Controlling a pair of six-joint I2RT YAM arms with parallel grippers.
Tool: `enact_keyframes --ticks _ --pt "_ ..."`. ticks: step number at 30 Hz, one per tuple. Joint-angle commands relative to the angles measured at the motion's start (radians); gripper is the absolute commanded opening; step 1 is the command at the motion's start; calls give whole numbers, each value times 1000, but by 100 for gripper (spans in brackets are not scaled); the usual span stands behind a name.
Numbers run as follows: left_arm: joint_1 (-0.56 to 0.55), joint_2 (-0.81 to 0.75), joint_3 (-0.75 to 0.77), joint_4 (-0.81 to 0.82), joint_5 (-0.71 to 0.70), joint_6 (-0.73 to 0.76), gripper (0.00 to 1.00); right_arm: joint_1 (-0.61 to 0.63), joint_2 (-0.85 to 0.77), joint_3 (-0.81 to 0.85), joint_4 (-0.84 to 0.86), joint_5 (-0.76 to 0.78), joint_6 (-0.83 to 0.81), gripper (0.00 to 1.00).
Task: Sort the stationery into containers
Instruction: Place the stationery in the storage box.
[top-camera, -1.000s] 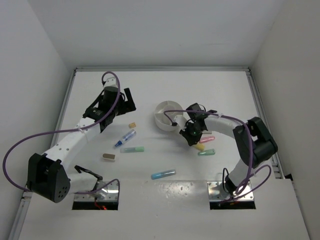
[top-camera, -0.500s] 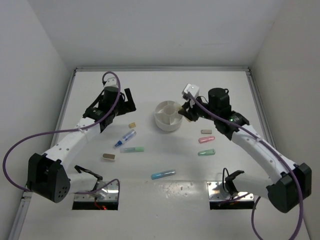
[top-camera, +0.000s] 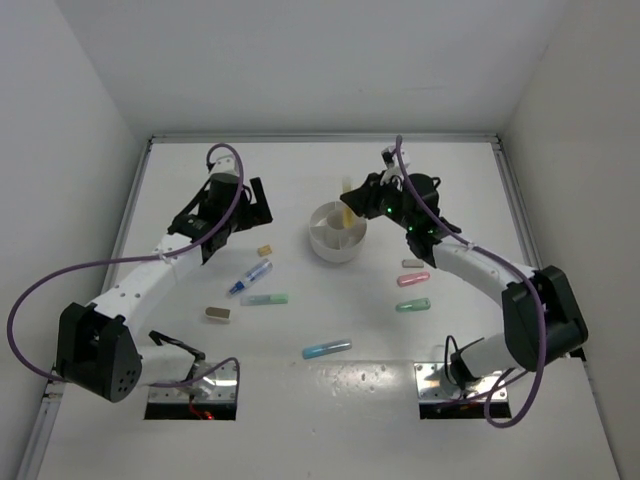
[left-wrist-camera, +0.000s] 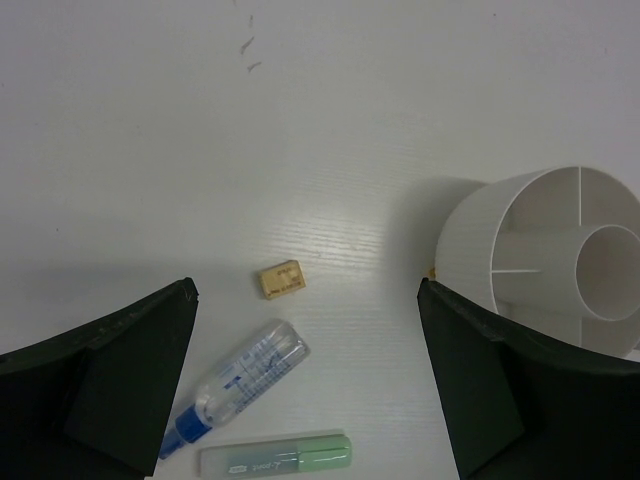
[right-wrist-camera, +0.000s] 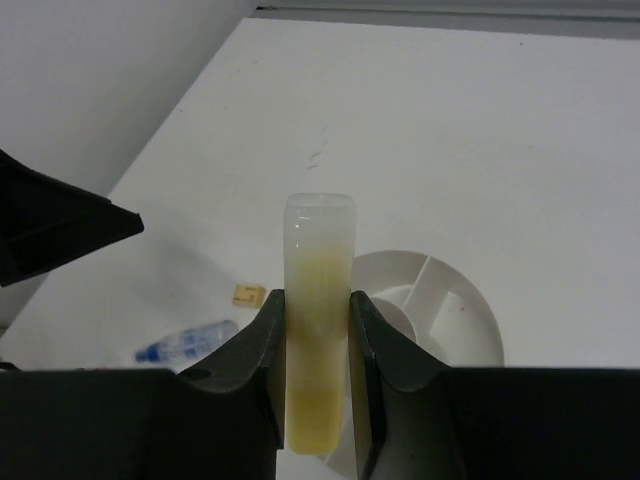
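Note:
My right gripper (top-camera: 352, 204) is shut on a yellow marker (top-camera: 347, 207) and holds it upright above the round white divided bowl (top-camera: 322, 243). In the right wrist view the marker (right-wrist-camera: 318, 290) stands between the pads (right-wrist-camera: 268, 340), with the bowl (right-wrist-camera: 470, 300) below. My left gripper (top-camera: 256, 203) is open and empty, left of the bowl. Under it lie a yellowish eraser (left-wrist-camera: 281, 279), a blue-clear pen (left-wrist-camera: 240, 383) and a green marker (left-wrist-camera: 275, 457). The bowl's wall (left-wrist-camera: 470, 250) shows at the right of that view.
On the table lie a tan eraser (top-camera: 217, 314), a light blue marker (top-camera: 327, 348), a grey eraser (top-camera: 412, 263), a pink marker (top-camera: 413, 279) and a second green marker (top-camera: 412, 304). White walls close in the table on three sides.
My right gripper lifted the yellow marker off the table right of the bowl and swung it up and left to over the bowl. The left arm has not moved.

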Motion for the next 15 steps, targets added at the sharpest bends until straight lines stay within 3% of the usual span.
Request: enact_keyframes --ticks 1,6,11,15 --pt "9 -2 18 21 -9 20 98 -10 24 -6 130 -103 107 0" --pt "9 -2 18 21 2 20 98 -42 -62 -160 312 -244 35 0" --pt "9 -2 27 21 11 20 98 -51 -40 -152 289 -200 -48 0" --pt "9 -11 27 21 11 20 98 -60 36 -211 464 -190 -111 0"
